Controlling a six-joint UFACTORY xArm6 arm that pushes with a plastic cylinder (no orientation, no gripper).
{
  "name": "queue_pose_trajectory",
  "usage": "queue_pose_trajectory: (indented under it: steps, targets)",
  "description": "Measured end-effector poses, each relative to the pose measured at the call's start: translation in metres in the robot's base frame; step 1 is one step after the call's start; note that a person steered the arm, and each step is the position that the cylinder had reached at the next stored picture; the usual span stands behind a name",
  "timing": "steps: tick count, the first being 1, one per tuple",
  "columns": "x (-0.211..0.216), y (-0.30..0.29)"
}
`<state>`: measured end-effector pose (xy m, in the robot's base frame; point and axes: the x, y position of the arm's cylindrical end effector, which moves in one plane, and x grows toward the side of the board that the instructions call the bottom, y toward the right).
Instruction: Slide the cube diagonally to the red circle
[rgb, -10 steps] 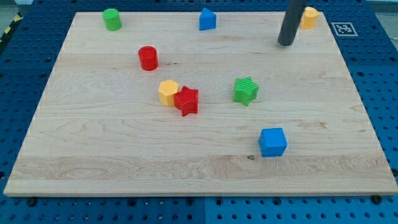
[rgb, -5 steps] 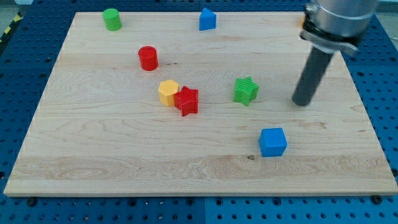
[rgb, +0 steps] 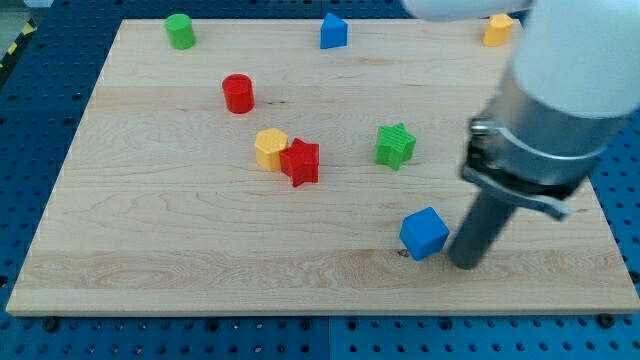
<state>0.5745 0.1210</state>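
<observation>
Nudged leftward, the blue cube (rgb: 424, 233) sits near the board's (rgb: 150, 240) bottom edge, my tip (rgb: 465, 264) touching its right side.

cube (rgb: 423, 233): blue
circle (rgb: 238, 93): red
star (rgb: 396, 146): green
board (rgb: 150, 220): pale wood grain
rod (rgb: 478, 232): dark, maybe grey

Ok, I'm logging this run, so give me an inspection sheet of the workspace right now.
Surface: pale wooden board on a blue pegboard table.
Job's things: blue cube near the view's bottom right; red cylinder up left.
Clutter: green cylinder, blue pointed block, yellow block, yellow hexagonal block touching red star, green star.
Grippers: my tip just right of the cube.
Cables: nothing seen.
Surroundings: grey floor and a black edge with yellow stripes at the top left.
</observation>
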Motion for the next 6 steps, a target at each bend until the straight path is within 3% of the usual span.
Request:
queue_pose_trajectory:
  steps: [1,2,3,5,6]
  targets:
    - [-0.029,-0.030]
    - [-0.030,-0.019]
    - [-0.037,-0.042]
    - [-0.037,-0.142]
    - [-0.034,-0.128]
